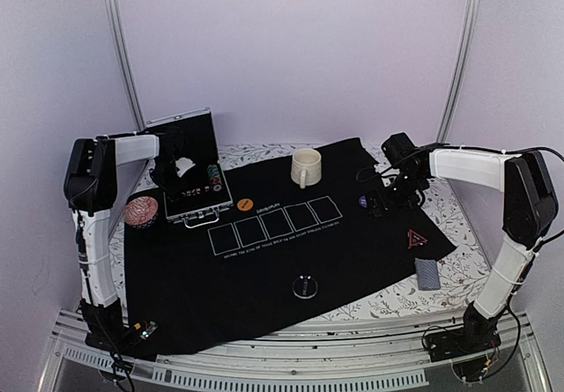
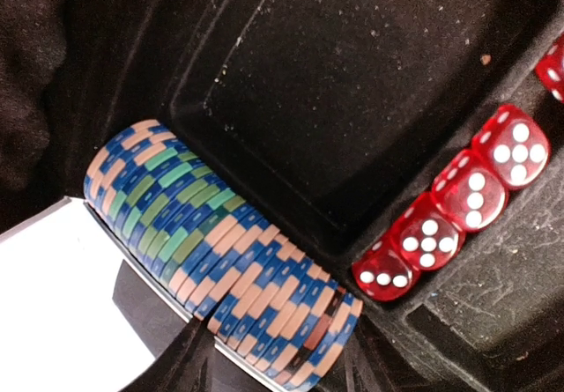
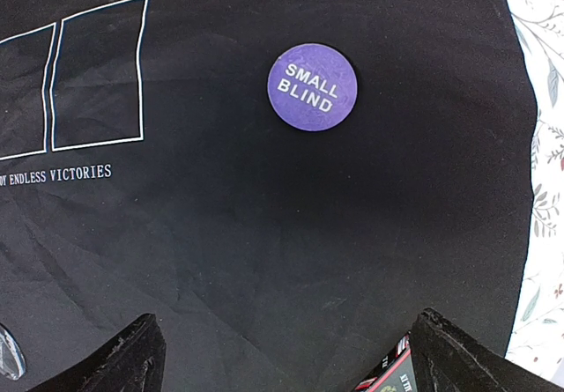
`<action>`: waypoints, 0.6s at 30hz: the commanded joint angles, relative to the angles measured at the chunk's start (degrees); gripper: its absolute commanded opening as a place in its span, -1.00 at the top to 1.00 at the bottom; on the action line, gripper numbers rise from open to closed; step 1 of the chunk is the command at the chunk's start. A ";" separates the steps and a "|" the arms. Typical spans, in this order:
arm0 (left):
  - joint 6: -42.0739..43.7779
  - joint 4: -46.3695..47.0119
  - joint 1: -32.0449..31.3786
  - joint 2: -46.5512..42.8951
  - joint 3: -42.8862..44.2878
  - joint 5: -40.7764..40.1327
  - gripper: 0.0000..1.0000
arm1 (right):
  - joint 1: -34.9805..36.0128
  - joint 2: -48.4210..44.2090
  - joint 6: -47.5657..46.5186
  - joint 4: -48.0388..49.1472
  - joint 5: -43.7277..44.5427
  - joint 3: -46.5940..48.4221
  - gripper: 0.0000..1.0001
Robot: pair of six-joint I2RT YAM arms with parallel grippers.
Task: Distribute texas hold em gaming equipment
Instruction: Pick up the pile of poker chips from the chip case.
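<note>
Striped poker chips (image 2: pixel 220 260) (blue, green, tan edges) stand on edge in a felt slot of the open case (image 1: pixel 189 141), with red dice (image 2: pixel 449 207) in the next groove. The left claw (image 1: pixel 179 172) reaches down into the case, fingers flanking the row's near end, though I cannot tell whether they pinch it. The purple SMALL BLIND disc (image 3: pixel 312 86) lies flat on the black cloth mat (image 3: pixel 264 233), bare cloth all round, and the right claw (image 3: pixel 284 339), spread wide, hovers just short of it.

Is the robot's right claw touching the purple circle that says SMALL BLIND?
Apart. The right wrist view shows the purple disc lying flat on the black cloth, with a stretch of bare cloth between it and the open right gripper.
</note>
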 commanded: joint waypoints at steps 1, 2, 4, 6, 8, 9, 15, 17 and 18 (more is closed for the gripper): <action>-0.13 -0.18 -0.16 2.19 2.01 8.42 -0.02 | 0.04 0.50 -0.38 -0.33 -0.67 0.29 -0.98; -0.17 -0.59 -0.17 1.90 1.36 9.25 -0.01 | 0.05 0.59 -0.38 -0.33 -0.65 0.30 -0.98; 0.16 -0.77 -0.31 0.74 -0.49 10.48 0.00 | 0.04 0.61 -0.38 -0.41 -0.57 0.29 -0.98; 0.60 -0.52 -0.37 -0.96 -2.53 11.44 0.00 | 0.05 0.52 -0.38 -0.29 -0.61 0.25 -0.98; 1.05 0.21 -0.34 -1.82 -3.93 11.59 -0.01 | 0.01 0.58 -0.38 -0.42 -0.65 0.42 -0.98; 1.15 0.39 -0.34 -1.84 -4.03 11.53 -0.01 | 0.00 0.70 -0.38 -0.46 -0.66 0.50 -0.98; 1.67 0.00 -0.82 -1.12 -2.33 11.51 -0.02 | 0.01 0.66 -0.38 -0.58 -0.83 0.23 -0.98; 1.99 1.26 -0.68 -0.53 -1.68 8.45 -0.05 | -0.04 0.64 -0.38 -0.59 -0.72 0.12 -0.98; 1.90 1.37 -0.55 0.11 -0.67 6.97 -0.05 | 0.02 0.73 -0.38 -0.59 -0.81 0.16 -0.98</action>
